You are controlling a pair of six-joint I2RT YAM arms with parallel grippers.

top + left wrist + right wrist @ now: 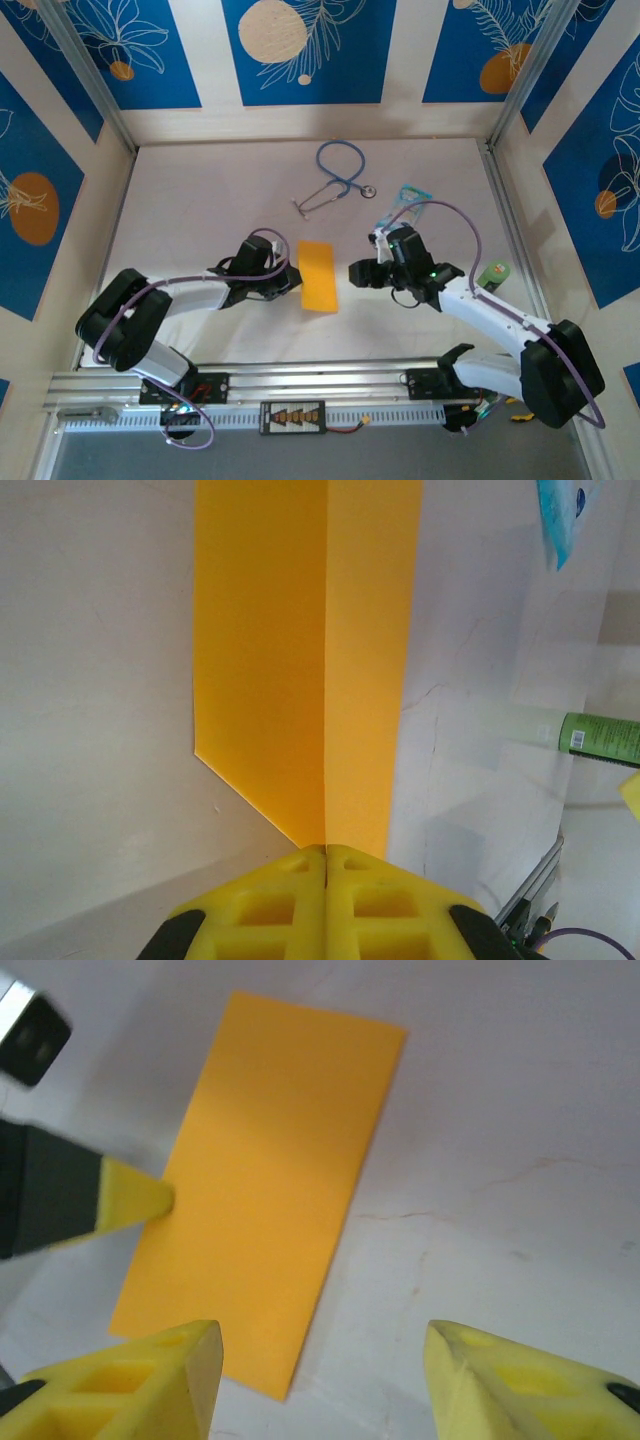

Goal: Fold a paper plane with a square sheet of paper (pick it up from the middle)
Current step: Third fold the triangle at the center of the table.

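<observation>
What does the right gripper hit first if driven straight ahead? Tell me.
Probably the folded orange-yellow paper sheet lying just ahead; the open right gripper points at its near edge, depth unclear.

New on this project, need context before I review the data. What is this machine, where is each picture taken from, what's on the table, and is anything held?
Two robot arms are bolted at the near edge of a white table. The wide picture comes from a fixed camera above and behind them. The other two come from a camera on each wrist, looking out past that arm's own yellow fingers.

In the middle lies an orange paper sheet, folded to a rectangle. The left claw is shut, with its tip at the paper's left edge. I cannot tell whether it actually pinches the paper. The right claw is open near the paper's right edge and holds nothing.

Further back lie a stethoscope and a light-blue packet. A green bottle lies at the right.
</observation>
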